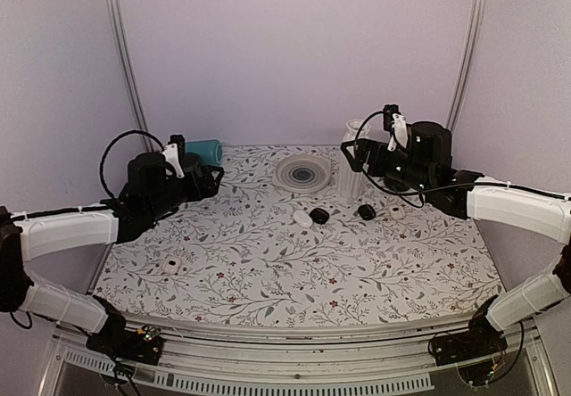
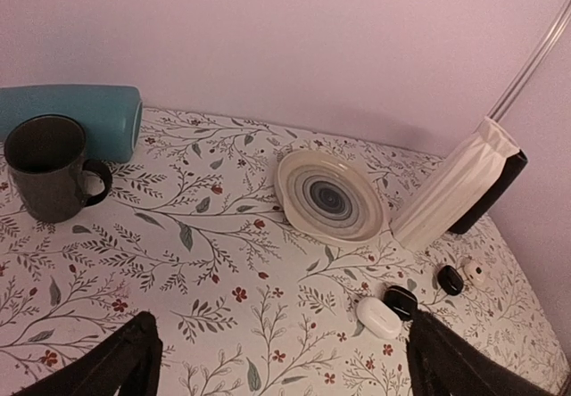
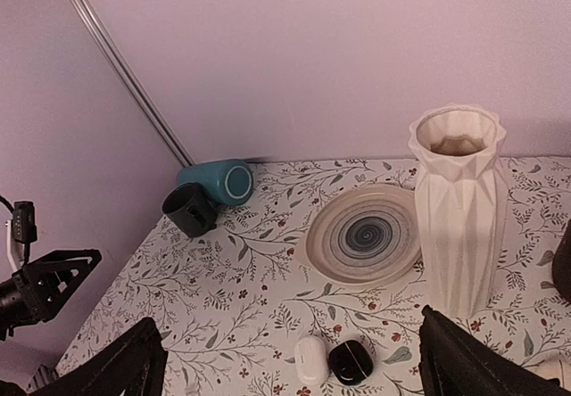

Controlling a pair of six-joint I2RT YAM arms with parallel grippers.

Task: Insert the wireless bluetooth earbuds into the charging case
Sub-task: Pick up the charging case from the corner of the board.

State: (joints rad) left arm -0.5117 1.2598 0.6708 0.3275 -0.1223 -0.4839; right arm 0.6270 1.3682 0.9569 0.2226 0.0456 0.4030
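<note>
While both arms hang over the back half of the table, the count stands as follows:
- one white case
- one small white lump with dark spots, taken for the earbuds; too small to tell two apart
- one black pod and a second black pod
- one white oval pod
- one plate
- one vase
- one dark mug
- one teal cylinder, lying on its side

Left gripper: fingers spread wide, nothing between them. Right gripper: fingers likewise wide apart, nothing held.

Case: seen from above only. It lies on the near side of the left fingers, toward the left table edge and well apart from them. Cannot tell whether the lid is up.

Earbuds: from above, near the right fingers, just on their near side. From the left wrist, far ahead and out past the right-hand finger.

Around:
- The second black pod lies just beside the earbuds, on the side toward the left fingers.
- The first black pod and the white oval pod lie side by side, low between the right fingers in the right wrist view.
- The vase stands upright ahead of the right-hand finger of the right gripper, close by it from above.
- The plate lies ahead, between those fingers.
- The mug stands upright just in front of the cylinder, ahead of the left gripper's left-hand finger.
- All three pods lie across the cloth between case and earbuds.
</note>
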